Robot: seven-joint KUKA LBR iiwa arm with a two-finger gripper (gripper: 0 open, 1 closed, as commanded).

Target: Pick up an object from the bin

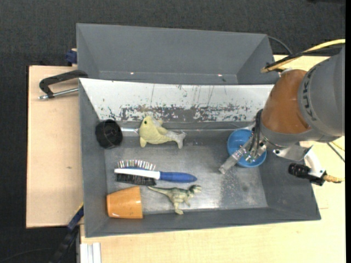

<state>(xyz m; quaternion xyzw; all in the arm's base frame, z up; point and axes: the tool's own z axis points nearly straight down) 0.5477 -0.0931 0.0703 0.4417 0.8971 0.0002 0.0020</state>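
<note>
1 camera, above bin, tilted slightly from near side; whole bin framed; arm enters right.

Grey arm, rounded casing, dark KUKA lettering partly readable on its side. Glossy orange cover around the wrist. Silver metal gripper under it. White bracket carrying a black cylindrical fitting with a brass-coloured tip. Yellow and black cables above the arm.
</note>
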